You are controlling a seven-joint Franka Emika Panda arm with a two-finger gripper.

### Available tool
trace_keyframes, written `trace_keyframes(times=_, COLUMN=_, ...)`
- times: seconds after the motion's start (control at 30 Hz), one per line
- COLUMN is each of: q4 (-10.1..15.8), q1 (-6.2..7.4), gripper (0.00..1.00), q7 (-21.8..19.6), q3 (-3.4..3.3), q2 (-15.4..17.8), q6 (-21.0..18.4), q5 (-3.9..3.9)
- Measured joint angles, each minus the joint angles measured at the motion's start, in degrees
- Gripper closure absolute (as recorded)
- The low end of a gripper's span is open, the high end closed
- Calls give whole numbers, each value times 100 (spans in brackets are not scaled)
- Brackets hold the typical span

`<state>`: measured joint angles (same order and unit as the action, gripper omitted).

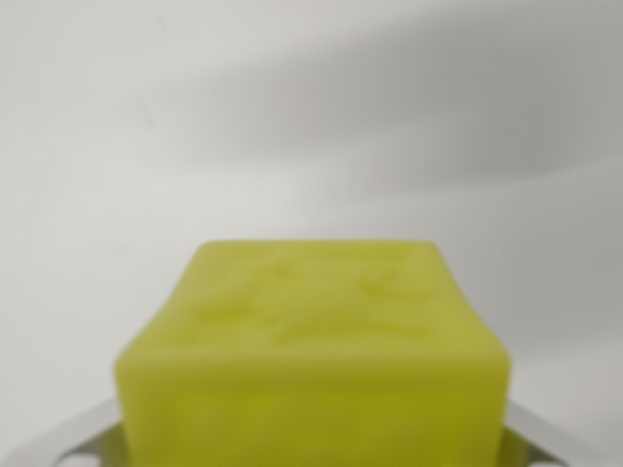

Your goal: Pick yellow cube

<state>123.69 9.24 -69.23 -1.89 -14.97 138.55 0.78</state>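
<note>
The yellow cube fills the lower middle of the wrist view, very close to the camera and blurred, with faint raised marks on its top face. My gripper is shut on it: a silvery finger shows at the cube's lower left side and the other finger at its lower right, both pressed against the cube's flanks. The cube's bottom is cut off by the frame's lower edge.
Behind the cube there is only a plain white surface, out of focus, with a soft grey shadow band across the upper right.
</note>
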Motion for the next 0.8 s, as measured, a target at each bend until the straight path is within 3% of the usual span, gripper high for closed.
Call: trace_keyframes(times=0.8, q4=-128, q1=-2, gripper=100, q7=-16, q3=0, q2=394, q6=-523, q5=-24)
